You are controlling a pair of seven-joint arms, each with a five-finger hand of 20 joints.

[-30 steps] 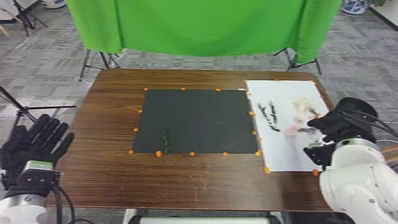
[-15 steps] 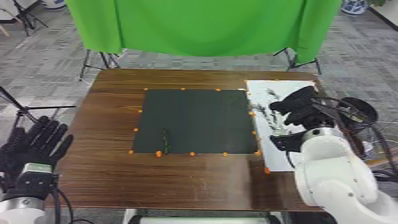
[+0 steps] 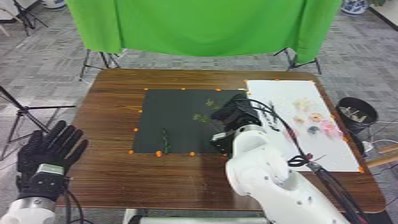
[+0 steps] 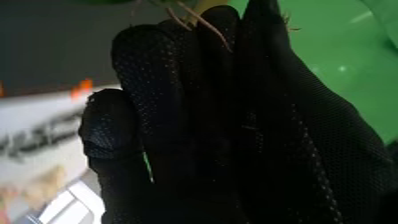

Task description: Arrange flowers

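Right hand (image 3: 236, 112) went over the black mat (image 3: 173, 107), fingers nearly closed, pinching a green twig (image 3: 202, 118); a loose pinch could drop it.

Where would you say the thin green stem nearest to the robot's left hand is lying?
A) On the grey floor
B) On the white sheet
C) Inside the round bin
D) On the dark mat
D: the thin green stem lies on the dark mat, close to the mat's near left corner, with the white sheet off beyond the mat's right edge.
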